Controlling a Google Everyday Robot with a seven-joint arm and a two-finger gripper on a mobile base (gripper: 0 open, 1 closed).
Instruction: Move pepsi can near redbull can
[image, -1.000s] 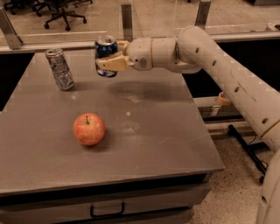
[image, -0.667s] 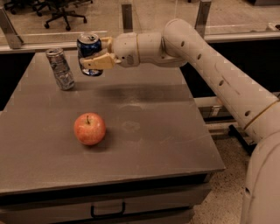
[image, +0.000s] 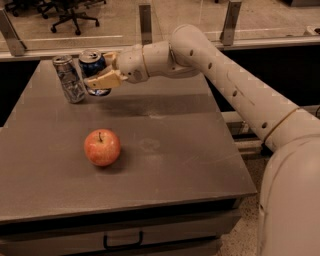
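The pepsi can (image: 92, 64), dark blue with a silver top, is held upright in my gripper (image: 104, 74) at the table's back left. The gripper's fingers are shut around the can's side and hold it a few centimetres above the tabletop. The redbull can (image: 69, 79), slim and silver-grey, stands on the table directly left of the pepsi can, with almost no gap between them. My white arm reaches in from the right across the back of the table.
A red apple (image: 102, 147) sits on the grey table (image: 165, 150) in front of the cans. A glass barrier with metal posts (image: 145, 22) runs behind the table. A drawer handle (image: 122, 241) shows below the front edge.
My gripper has carried the pepsi can leftward along the back of the table, from well right of the redbull can to right beside it.
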